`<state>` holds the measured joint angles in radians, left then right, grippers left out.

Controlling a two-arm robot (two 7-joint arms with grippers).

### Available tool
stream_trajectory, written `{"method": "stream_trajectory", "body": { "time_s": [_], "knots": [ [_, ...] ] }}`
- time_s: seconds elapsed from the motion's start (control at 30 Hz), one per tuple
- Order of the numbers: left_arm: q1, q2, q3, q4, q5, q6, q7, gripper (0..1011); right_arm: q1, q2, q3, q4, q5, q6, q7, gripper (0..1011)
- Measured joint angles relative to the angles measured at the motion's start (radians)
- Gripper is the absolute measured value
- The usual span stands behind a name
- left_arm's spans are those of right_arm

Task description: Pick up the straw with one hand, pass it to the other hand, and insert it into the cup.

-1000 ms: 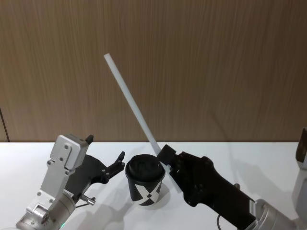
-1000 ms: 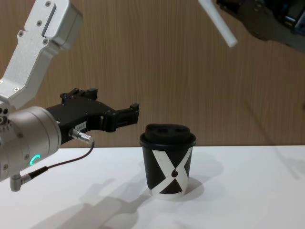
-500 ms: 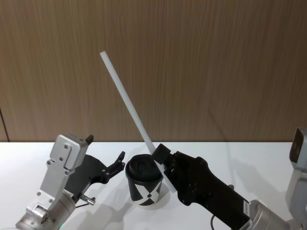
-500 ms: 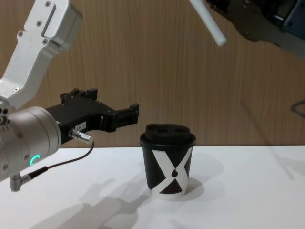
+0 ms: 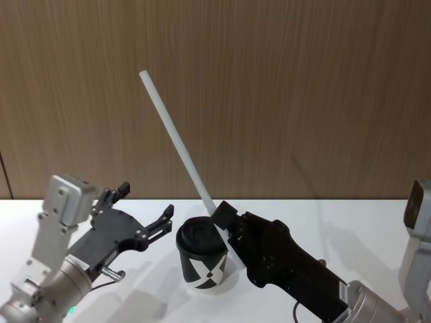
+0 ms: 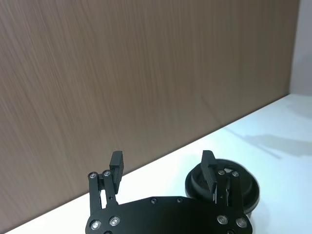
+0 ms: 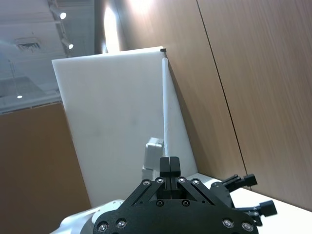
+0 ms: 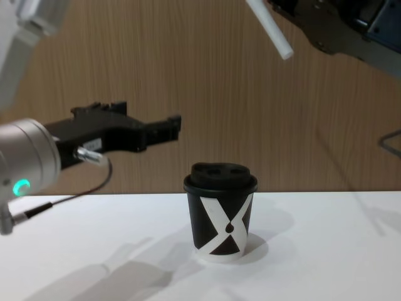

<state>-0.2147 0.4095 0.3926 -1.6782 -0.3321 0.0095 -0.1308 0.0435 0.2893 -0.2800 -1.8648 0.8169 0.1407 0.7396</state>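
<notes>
Straw (image 5: 176, 138) pinched nr btm in right gripper (image 5: 222, 216), tilted above cup (image 5: 204, 266), left gripper (image 5: 145, 200) spread, beside cup

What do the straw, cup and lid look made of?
Straw, held in the right gripper: smooth opaque white tube, matte plastic or paper. Cup: matte printed wall, likely paper. Lid: black moulded dome, faint sheen, probably plastic. Left gripper hovers open nearby.

We can read no words, brand names or numbers anywhere. The one sign we make out is a large white X with a black drop at its crossing, printed on the cup (image 8: 220, 221), which stands just ahead of the left gripper's (image 5: 147, 202) spread fingertips.
</notes>
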Motion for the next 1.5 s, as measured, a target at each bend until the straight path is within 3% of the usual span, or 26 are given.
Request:
{"method": "stream_trajectory", "body": {
  "time_s": [0.53, 0.63, 1.1, 1.5],
  "knots": [
    [0.045, 0.078, -0.098, -0.102, -0.158, 0.022, -0.158, 1000, 0.000, -0.001, -0.002, 0.000, 0.002, 0.000, -0.003, 6],
    [0.052, 0.085, -0.110, -0.113, -0.184, 0.028, -0.178, 1000, 0.000, -0.002, -0.003, 0.000, 0.002, 0.000, -0.004, 6],
    [0.094, 0.111, -0.183, -0.161, -0.383, 0.068, -0.296, 1000, 0.001, -0.002, -0.003, 0.000, 0.002, 0.000, -0.004, 6],
    [0.103, 0.132, -0.215, -0.186, -0.526, 0.111, -0.390, 1000, 0.000, -0.002, -0.003, 0.000, 0.002, 0.000, -0.004, 6]
  ]
}}
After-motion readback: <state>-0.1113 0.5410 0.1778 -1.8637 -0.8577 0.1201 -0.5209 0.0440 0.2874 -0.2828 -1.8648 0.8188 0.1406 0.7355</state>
